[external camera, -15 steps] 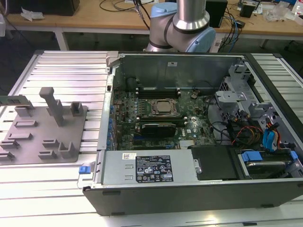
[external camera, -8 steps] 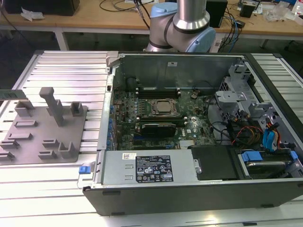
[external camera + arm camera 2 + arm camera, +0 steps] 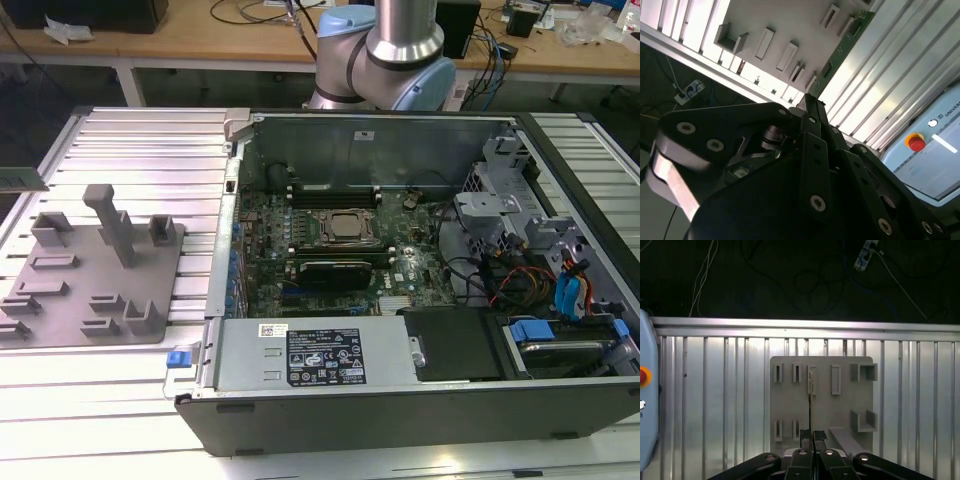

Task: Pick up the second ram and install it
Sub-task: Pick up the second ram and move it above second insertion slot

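Note:
In both wrist views my gripper (image 3: 813, 437) (image 3: 809, 102) is shut on the second ram (image 3: 842, 50), a thin dark green board that sticks out past the black fingertips. The first wrist view shows the ram (image 3: 810, 407) edge-on as a thin dark line. It hangs over the grey moulded tray (image 3: 790, 410) and looks clear of the slots. In the exterior view the open computer case (image 3: 400, 400) lies right of that tray (image 3: 70, 330). Its motherboard (image 3: 270, 235) carries memory slots on both sides of the processor (image 3: 348, 227).
The tray has an upright post (image 3: 112, 222) and small brackets on the ribbed aluminium table (image 3: 140, 150). A pendant with a red button (image 3: 644, 376) lies beside the table. A dark green strip (image 3: 20, 180) shows at the exterior view's left edge. Cables and drive cages fill the case's right side.

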`<state>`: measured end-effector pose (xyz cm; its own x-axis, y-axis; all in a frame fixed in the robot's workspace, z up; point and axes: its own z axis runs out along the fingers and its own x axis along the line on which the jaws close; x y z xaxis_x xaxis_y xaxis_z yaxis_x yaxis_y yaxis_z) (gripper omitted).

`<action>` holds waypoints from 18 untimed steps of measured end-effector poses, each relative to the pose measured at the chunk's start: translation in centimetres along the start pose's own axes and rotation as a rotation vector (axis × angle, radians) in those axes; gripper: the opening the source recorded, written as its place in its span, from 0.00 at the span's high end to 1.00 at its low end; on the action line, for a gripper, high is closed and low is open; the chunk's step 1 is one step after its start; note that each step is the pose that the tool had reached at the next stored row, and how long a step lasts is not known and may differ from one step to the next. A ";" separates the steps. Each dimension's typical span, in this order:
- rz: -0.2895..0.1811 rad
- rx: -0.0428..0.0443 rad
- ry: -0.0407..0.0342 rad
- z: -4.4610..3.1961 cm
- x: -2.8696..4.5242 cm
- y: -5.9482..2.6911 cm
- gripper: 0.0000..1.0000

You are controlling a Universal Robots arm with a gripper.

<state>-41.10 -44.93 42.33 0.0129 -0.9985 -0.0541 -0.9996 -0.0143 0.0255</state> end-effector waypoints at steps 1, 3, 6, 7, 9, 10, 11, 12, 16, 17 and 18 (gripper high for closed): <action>0.000 0.0001 -0.0017 -0.64 -0.04 -0.01 0.91; 0.001 0.0003 -0.0036 -1.40 -0.08 -0.02 0.91; 0.001 -0.0001 -0.0034 -1.44 -0.07 -0.18 0.91; 0.001 0.0001 -0.0036 -1.43 -0.07 -0.46 0.91; 0.001 -0.0001 -0.0035 -1.45 -0.06 -0.99 0.91; 0.002 -0.0002 -0.0035 -1.45 -0.06 -1.40 0.91; 0.002 -0.0006 -0.0035 -1.47 -0.05 -1.96 0.91; 0.001 -0.0009 -0.0035 -1.48 -0.04 -2.72 0.91; 0.002 -0.0014 -0.0035 -1.52 -0.02 -3.92 0.91; 0.002 -0.0014 -0.0036 -1.52 -0.02 -4.32 0.91; 0.002 -0.0015 -0.0036 -1.53 -0.02 -4.57 0.91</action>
<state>-36.50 -44.93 43.74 0.0112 -0.9983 -0.0576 -0.9995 -0.0128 0.0271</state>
